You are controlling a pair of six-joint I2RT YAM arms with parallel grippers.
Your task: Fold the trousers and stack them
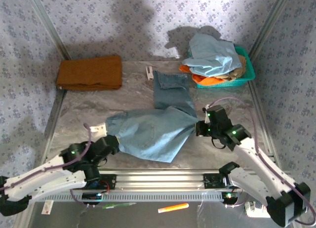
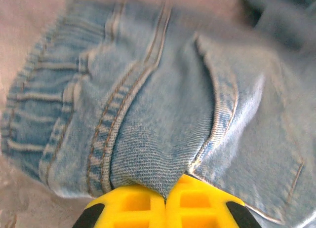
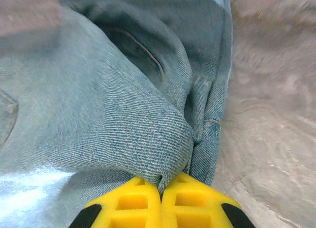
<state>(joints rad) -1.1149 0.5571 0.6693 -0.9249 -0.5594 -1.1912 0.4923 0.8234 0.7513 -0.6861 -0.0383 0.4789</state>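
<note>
The top view is evenly lit and rather bright, but soft, and fine detail is lost. The light comes from the near side and from above: broad dark shadows fall on the back wall (image 1: 148, 11), one just behind the basket (image 1: 249, 70). The table (image 1: 133, 92) gives a pale sheen. In the left wrist view the trousers (image 2: 158, 134) are sharp at the middle stitching, while the upper edge and the right corner are blurred. In the right wrist view the weave is crisp low in the middle, the upper left is out of focus, and one patch at lower left is washed out.
</note>
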